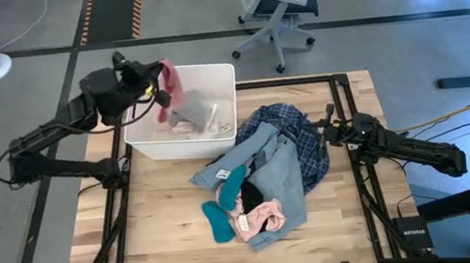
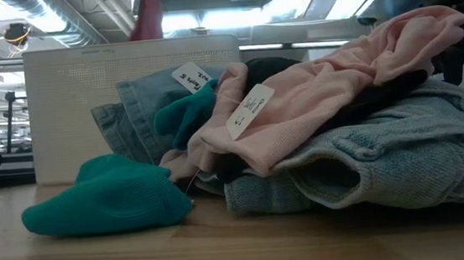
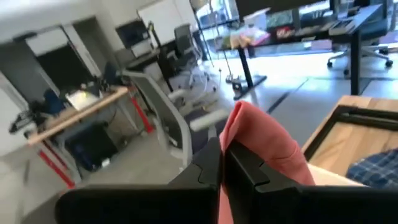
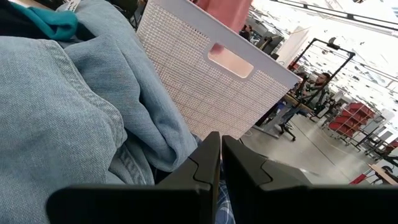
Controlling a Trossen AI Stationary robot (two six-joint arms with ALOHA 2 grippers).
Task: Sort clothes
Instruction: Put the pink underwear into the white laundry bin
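Left claw [image 1: 159, 76] clamped on limp pink cloth [image 1: 169, 81] above perforated white bin [image 1: 224, 97].

White paper tags [image 2: 250, 110] on the clothes, handwriting too small to read

Grey floor, office chair [image 1: 277, 9] behind table.

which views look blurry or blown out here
Left wrist view: room behind is smeared with motion blur, windows glare white. Low view: the near teal sock is soft, ceiling lights are bright. Right wrist view: background beyond the white bin is overexposed. High view: evenly lit, sharp.
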